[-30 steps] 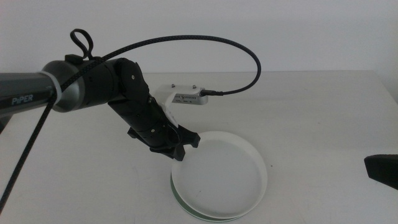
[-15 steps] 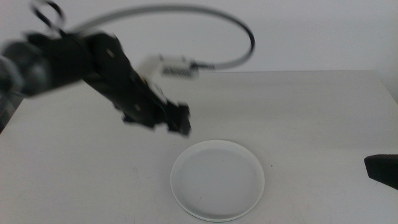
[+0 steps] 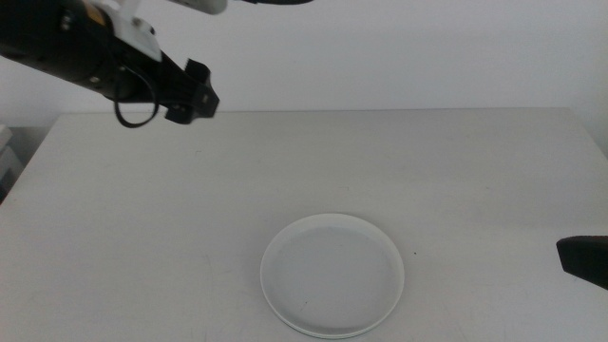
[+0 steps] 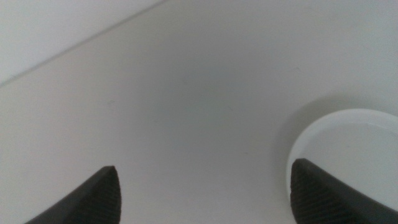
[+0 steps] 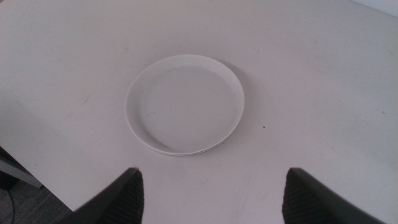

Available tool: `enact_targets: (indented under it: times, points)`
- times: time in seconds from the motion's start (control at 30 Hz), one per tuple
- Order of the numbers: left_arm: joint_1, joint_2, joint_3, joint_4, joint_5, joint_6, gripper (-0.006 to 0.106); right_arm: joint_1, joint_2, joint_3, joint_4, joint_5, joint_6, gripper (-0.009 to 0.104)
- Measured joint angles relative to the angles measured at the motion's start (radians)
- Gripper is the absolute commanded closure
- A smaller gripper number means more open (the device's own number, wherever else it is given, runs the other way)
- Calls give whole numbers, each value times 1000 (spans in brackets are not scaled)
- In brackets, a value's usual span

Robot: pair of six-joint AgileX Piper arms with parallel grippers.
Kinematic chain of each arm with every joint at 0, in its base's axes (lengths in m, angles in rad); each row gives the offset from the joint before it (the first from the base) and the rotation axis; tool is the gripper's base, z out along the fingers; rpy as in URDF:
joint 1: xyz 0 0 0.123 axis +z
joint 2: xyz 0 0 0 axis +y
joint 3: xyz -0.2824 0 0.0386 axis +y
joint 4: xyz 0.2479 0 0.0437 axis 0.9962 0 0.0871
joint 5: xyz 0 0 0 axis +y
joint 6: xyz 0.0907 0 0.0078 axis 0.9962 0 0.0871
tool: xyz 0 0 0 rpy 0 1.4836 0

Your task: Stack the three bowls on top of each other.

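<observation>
Middle view: the white bowl (image 3: pixel 332 274) sits flat on the white table (image 3: pixel 427 171) near its front edge, topping a stack — only slivers of rims show beneath it, their colours too faint to tell. Well apart, at the table's far left, the left gripper (image 3: pixel 195 92) hangs in the air, jaws spread and empty. At the right edge, the right gripper (image 3: pixel 581 257) waits high — its jaws likewise parted, the bowl framed between them from its wrist camera.

White bowl (image 3: pixel 332 274) tops the stack, upright on the table
</observation>
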Motion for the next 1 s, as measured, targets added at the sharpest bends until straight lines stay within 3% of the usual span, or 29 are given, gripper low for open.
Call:
enact_targets:
  times: [0.47,0.8,0.9,1.0]
  points:
    - [0,-52,0,142,-3,-167,-4,0,4,0,0,-12,0,39]
    - [43,-72,0,203,21,-244,-4,-20,228,-52,-120,-165,127,39]
    - [107,-81,0,194,46,-253,-4,-91,325,-110,-99,-177,113,39]
    - [173,-100,0,181,70,-244,-4,-219,395,-171,-22,-183,33,39]
